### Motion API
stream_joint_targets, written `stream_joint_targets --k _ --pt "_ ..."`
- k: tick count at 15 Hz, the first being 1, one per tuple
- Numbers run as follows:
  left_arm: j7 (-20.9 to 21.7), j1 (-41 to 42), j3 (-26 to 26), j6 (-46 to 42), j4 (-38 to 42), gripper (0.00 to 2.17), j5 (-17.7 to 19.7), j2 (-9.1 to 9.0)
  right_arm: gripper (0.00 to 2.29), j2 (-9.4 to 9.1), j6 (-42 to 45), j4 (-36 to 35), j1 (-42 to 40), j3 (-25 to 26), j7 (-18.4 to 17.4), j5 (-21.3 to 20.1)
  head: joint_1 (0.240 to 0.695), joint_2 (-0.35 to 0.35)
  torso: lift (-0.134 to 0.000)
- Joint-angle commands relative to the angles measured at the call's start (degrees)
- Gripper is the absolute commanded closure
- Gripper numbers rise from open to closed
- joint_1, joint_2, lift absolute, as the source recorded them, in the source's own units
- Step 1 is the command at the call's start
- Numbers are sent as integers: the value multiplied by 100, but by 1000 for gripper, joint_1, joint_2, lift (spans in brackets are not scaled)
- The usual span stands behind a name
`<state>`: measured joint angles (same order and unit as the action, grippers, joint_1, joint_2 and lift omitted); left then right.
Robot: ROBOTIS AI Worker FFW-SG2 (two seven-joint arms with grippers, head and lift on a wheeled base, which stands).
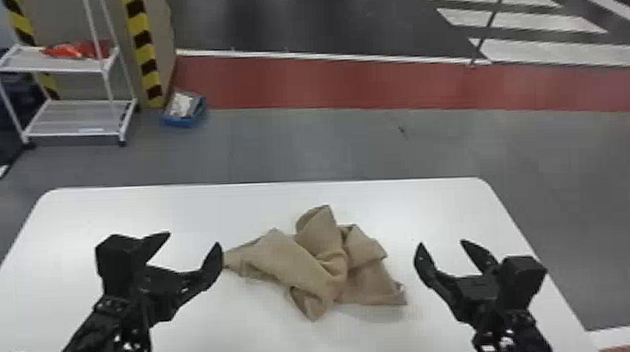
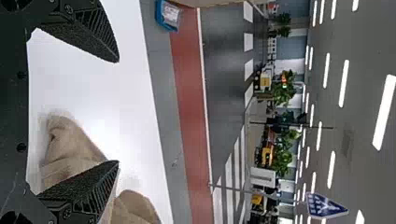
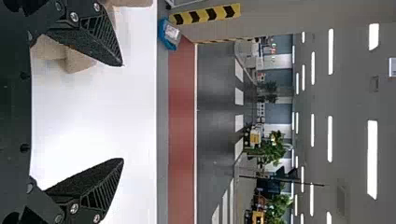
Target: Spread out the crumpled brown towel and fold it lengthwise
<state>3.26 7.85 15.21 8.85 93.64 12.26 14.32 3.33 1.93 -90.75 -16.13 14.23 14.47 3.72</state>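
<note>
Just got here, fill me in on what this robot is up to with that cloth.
Nothing is being held right now. The brown towel lies crumpled in a loose heap on the white table, neither spread out nor folded. The left gripper is on the towel's left side and the right gripper is off to its right, both with fingers open and empty. The job is to spread the towel and fold it lengthwise, and both steps are yet to be done.

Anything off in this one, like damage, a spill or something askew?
Nothing stands out. The brown towel lies crumpled on the white table, as the task leads one to expect, with an open, empty hand on either side.
</note>
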Motion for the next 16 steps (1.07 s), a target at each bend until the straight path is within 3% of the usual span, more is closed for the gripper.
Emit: stream_joint_targets --k 1,7,13,16 --pt "17 -223 360 -27 -460 124 -22 -8 191 -8 233 137 -198 186 117 -20 695 -216 0" --pt "-1 -1119 790 -555 -2139 282 -215 -245 191 -87 936 137 -672 274 302 112 695 -277 0" --pt "184 -1198 764 -63 -2227 333 -312 -254 191 -96 1094 128 -672 247 407 112 695 -268 0" --pt "184 -1427 790 -80 -2605 333 -461 -465 191 -96 1165 128 -664 124 416 112 695 -267 0"
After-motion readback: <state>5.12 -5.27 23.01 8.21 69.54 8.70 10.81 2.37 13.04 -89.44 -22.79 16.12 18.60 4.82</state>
